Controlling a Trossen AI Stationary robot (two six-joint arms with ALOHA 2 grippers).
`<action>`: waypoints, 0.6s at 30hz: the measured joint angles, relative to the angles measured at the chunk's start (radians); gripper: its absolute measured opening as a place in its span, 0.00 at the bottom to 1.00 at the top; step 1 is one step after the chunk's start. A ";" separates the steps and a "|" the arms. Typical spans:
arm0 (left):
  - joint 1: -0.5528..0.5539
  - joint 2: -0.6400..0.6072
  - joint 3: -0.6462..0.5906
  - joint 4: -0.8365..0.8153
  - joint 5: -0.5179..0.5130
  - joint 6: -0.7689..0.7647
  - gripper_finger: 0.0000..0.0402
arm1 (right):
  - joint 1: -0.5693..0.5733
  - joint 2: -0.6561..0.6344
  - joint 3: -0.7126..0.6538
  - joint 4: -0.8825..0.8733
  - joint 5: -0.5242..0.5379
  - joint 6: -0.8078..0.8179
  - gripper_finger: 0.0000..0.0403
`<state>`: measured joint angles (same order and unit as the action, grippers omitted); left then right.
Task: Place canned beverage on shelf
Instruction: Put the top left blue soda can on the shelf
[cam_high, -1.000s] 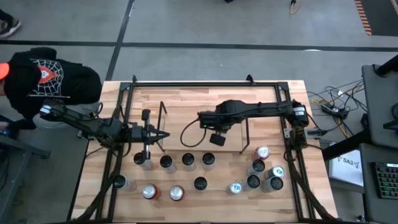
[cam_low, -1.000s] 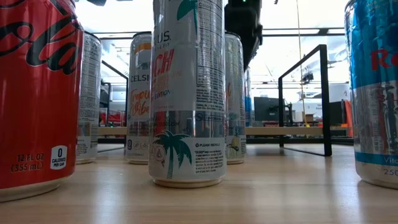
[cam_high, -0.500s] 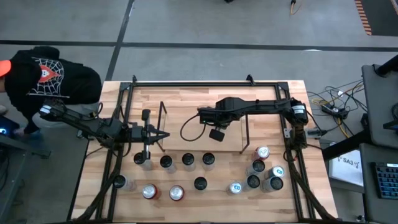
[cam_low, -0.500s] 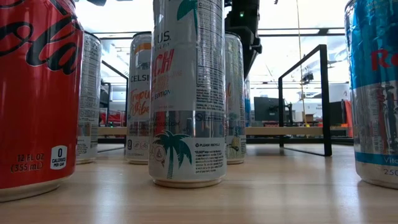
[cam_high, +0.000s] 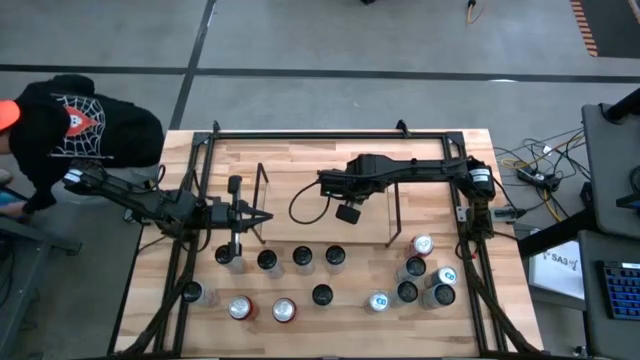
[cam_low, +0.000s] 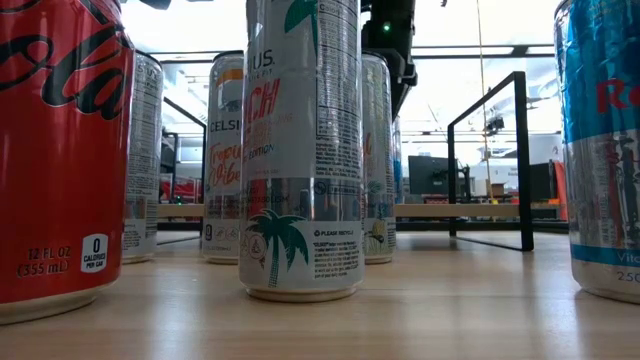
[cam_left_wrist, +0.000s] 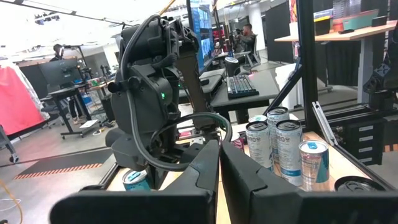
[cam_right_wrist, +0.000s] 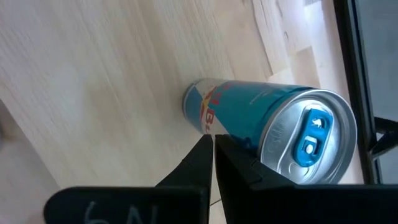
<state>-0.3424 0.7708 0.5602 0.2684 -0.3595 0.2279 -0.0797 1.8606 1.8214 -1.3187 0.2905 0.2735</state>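
Wood table (cam_high: 300, 165) | left gripper (cam_high: 262, 218) mid-left of high view, fingers pressed together, empty | shelf (cam_high: 325, 205) centre, wire ends, one blue can on it | right gripper (cam_high: 322, 187) above shelf centre, fingers pressed together, empty | blue can (cam_right_wrist: 273, 134) under it in wrist view | cans (cam_high: 300, 258) along lower frame

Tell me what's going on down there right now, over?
Left gripper shut, empty, at the shelf's left end. Right gripper shut, empty, above a blue can standing on the shelf. One can on shelf. Nothing blocking.
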 joint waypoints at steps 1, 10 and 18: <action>0.000 0.000 0.000 0.000 0.000 0.000 0.00 | -0.001 0.000 0.000 0.000 0.000 -0.005 0.02; 0.000 0.000 0.000 0.001 0.000 0.005 0.00 | 0.016 -0.017 0.074 0.009 -0.054 -0.001 0.02; 0.000 0.000 0.000 0.001 0.000 0.016 0.00 | -0.015 -0.012 0.119 0.223 -0.054 -0.097 0.02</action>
<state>-0.3424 0.7708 0.5602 0.2691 -0.3597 0.2443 -0.0942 1.8483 1.9404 -1.0958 0.2363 0.1763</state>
